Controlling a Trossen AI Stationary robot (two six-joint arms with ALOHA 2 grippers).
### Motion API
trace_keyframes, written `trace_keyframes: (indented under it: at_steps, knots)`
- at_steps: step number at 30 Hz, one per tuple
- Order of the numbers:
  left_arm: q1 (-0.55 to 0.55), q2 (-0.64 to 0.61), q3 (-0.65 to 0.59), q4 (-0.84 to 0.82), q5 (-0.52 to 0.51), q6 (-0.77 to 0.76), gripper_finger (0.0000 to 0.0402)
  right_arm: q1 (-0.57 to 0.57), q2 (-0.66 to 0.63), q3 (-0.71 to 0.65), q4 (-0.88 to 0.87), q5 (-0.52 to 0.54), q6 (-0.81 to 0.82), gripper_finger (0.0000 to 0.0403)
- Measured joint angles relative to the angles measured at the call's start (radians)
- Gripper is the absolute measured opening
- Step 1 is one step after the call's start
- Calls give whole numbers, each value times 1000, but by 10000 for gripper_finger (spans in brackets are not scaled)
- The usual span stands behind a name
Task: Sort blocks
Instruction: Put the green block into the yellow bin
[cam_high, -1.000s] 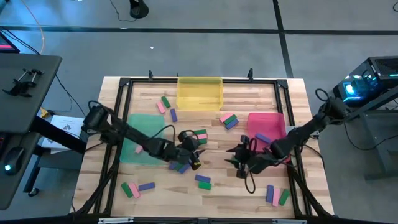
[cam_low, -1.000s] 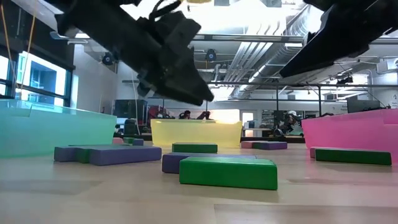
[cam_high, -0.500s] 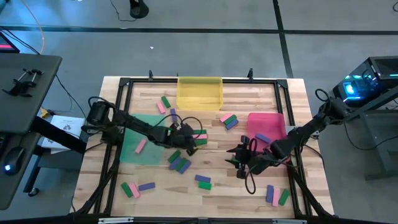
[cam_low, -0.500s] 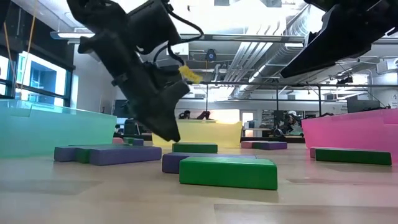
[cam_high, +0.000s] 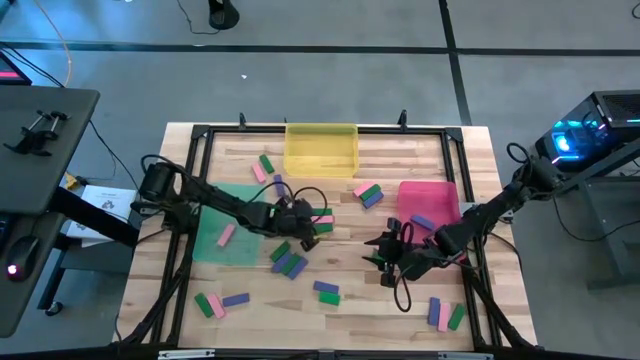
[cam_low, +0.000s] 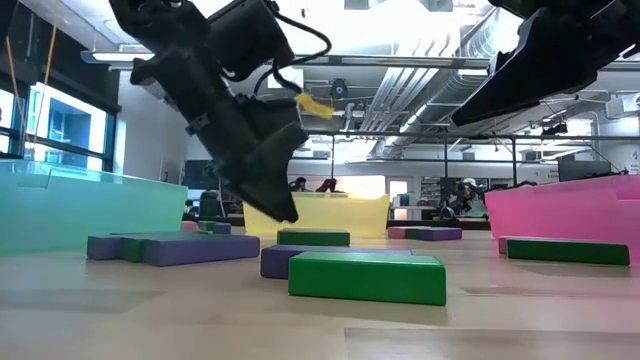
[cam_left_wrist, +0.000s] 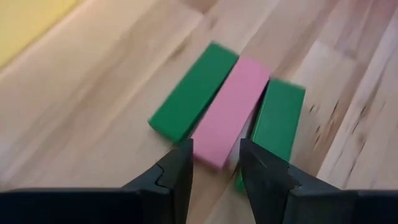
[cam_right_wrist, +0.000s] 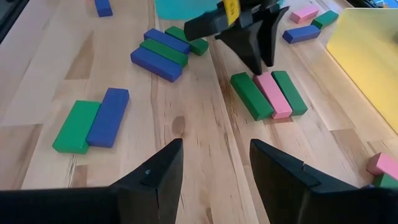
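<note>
Three blocks lie side by side mid-table; my left gripper hangs over the pink block, fingers narrowly parted to straddle only it. The right gripper waits open, right of centre.

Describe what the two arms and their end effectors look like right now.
Both arms are dark, jointed links with black cables looping alongside. The left end effector has two tapered black fingers and a yellow tag near its base. The right end effector has two broad, dark, wedge-shaped fingers.

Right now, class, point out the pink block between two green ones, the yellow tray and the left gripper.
pink block (cam_left_wrist: 230, 112), left wrist view, top face.
yellow tray (cam_high: 321, 165), high view, floor.
left gripper (cam_right_wrist: 260, 62), right wrist view, between fingertips.
</note>
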Motion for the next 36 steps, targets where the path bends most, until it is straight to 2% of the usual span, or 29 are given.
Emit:
trace_keyframes:
  at_steps: [11,17,23,30,36]
  knots:
    - [100,-5,17,-12,8,13,117,0,0,0,0,0,2,169]
    - [144,-5,17,-11,77,138,122,0,0,0,0,0,0,169]
    - [151,7,17,-3,105,298,155,0,0,0,0,0,0,169]
    - [151,22,17,0,105,287,194,0,0,0,0,0,0,169]
    - [160,22,12,0,97,251,199,0,0,0,0,0,3,169]
